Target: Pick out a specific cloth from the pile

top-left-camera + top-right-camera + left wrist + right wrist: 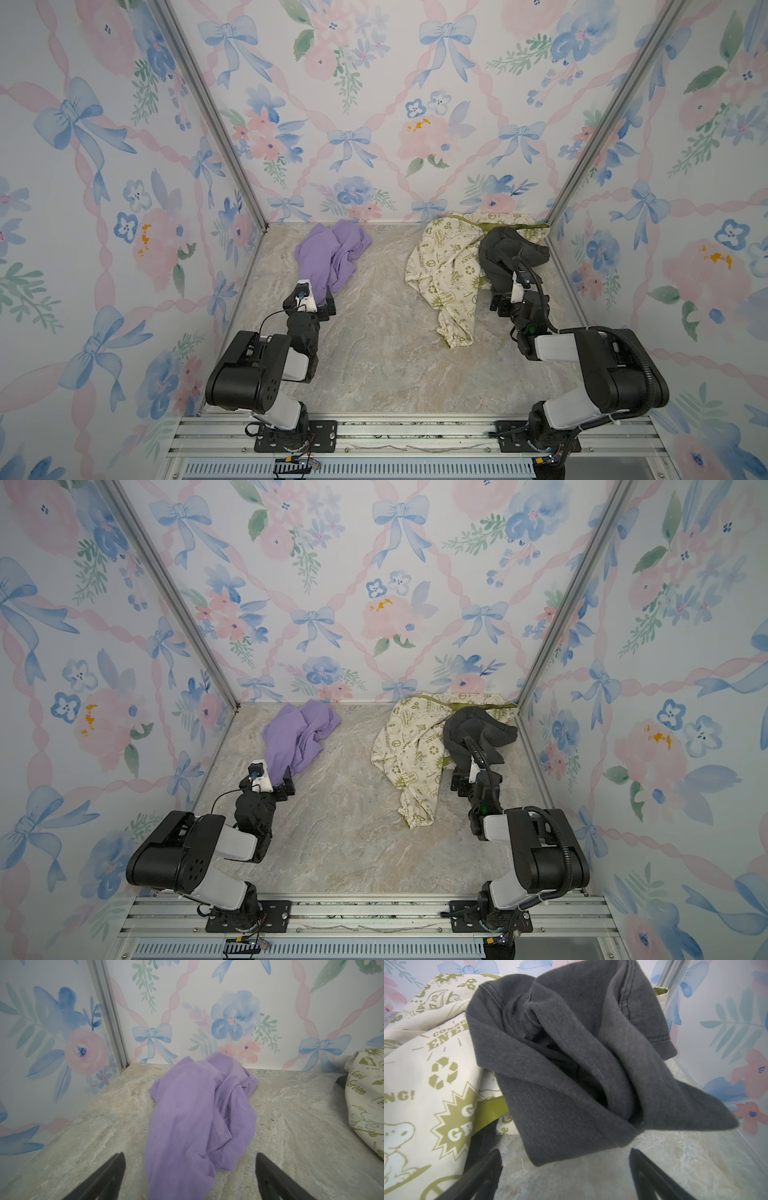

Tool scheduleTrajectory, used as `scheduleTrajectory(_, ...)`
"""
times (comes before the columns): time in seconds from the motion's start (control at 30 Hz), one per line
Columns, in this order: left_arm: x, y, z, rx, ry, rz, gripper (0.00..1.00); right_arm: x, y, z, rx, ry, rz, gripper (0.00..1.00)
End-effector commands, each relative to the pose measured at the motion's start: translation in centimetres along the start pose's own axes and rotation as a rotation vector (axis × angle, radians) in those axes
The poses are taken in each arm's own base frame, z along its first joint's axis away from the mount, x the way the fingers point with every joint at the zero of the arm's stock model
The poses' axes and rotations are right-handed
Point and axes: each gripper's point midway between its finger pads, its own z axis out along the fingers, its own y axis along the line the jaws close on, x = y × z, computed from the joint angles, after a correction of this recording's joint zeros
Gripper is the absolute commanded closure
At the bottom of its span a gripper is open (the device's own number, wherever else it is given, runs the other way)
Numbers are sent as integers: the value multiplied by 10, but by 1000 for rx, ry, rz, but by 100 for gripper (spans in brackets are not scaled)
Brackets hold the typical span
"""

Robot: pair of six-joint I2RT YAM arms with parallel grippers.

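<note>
Lying crumpled on the table [374,332], cloth [199,1105] reaches in between wide-spread jaws of left gripper [190,1154], which grips nothing. Right gripper [564,1151] likewise wide, empty; pile [440,266] just ahead, grey cloth [571,1064] nearest. Cloth well apart from pile.

Cloths: three. One lavender cloth [332,257], one cream cloth with olive-green prints [440,266], one dark grey cloth [511,249]. Pile [461,253]: one, of the cream and dark grey cloths. Claws: two, one left claw [190,1167] and one right claw [564,1159]. Worktop [374,353]: one.
</note>
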Motion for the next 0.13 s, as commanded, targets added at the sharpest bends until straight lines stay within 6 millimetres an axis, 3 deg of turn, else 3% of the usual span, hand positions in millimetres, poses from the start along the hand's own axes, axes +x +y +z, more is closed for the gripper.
scheduleTrajectory(0.0, 0, 0, 5, 2, 4, 15, 2, -12, 2, 2, 3, -40, -8, 3)
scheduleTrajectory(0.1, 0, 0, 4, 1, 4, 17, 2, -13, 2, 2, 3, -41, -8, 3)
